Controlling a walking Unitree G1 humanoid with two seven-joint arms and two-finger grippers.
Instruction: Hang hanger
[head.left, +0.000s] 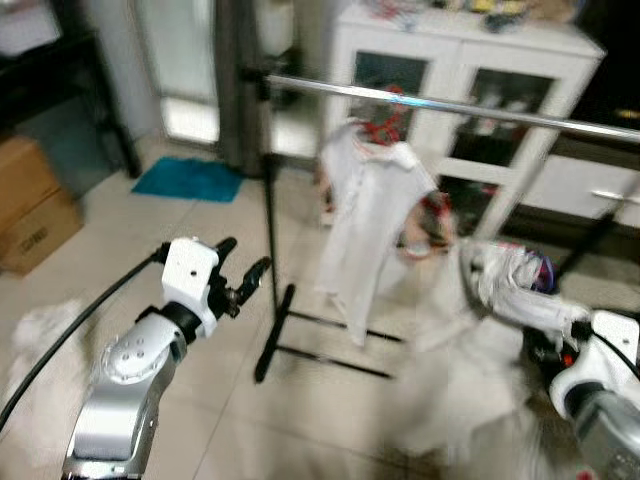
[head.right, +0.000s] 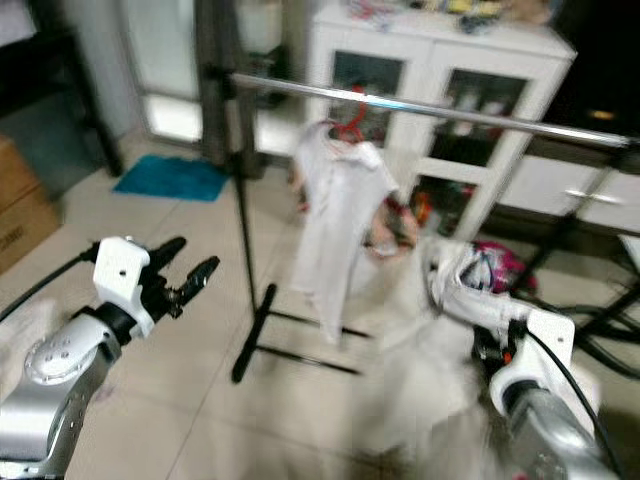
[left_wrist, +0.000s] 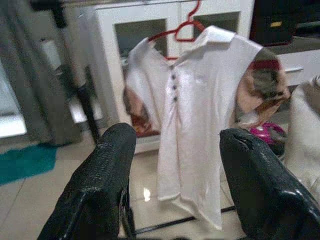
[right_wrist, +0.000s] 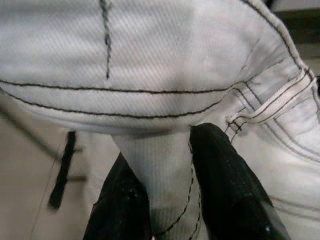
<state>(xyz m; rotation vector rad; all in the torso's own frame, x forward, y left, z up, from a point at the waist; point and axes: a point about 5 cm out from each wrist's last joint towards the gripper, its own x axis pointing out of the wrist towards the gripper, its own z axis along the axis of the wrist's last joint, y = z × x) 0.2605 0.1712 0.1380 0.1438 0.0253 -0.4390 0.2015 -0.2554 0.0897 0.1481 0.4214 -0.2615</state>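
White cabinet (head.left: 455, 70) w/ glass doors fills the upper right of the head views, behind a clothes rail (head.left: 440, 104) running across the upper centre. Its black stand (head.left: 272, 260) drops to the tiled floor (head.left: 140, 250) at centre. White polo shirt (head.left: 365, 225) on a red hanger (left_wrist: 176, 31) hangs from the rail, centre frame. Teal mat (head.left: 188, 179) lies upper left, cardboard box (head.left: 30, 205) at left edge. Right tool (right_wrist: 172, 200), lower right, is clamped on a white stitched garment (head.left: 515, 285). Left tool (head.left: 245, 268), lower left, has its 2 fingers (left_wrist: 100, 185) apart, holding nothing, facing the shirt.
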